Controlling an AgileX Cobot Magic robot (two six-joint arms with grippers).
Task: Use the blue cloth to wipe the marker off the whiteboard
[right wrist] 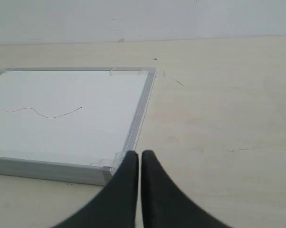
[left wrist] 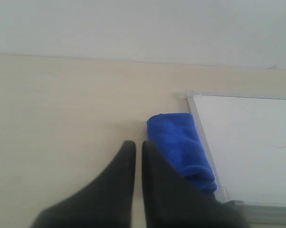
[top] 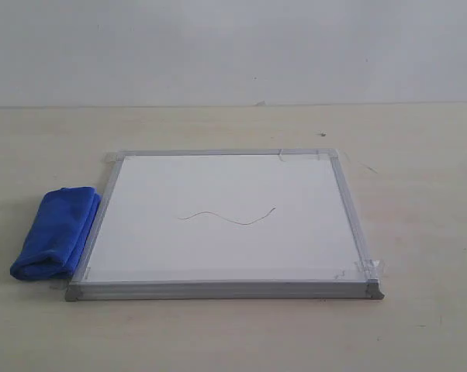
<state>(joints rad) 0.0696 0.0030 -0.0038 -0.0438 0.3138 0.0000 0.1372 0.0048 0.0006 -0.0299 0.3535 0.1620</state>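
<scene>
Blue cloth (top: pixel 55 232) against whiteboard (top: pixel 218 256) frame, marker (top: pixel 227 216) mid-board (exterior view). Left wrist view: left gripper (left wrist: pixel 138 148) closed, empty, cloth just beyond its tips. Right wrist view: right gripper (right wrist: pixel 138 156) closed, empty, board corner just before its tips

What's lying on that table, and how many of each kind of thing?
Whiteboard: 1
Blue cloth: 1
Marker line: 1
Total: 3
</scene>
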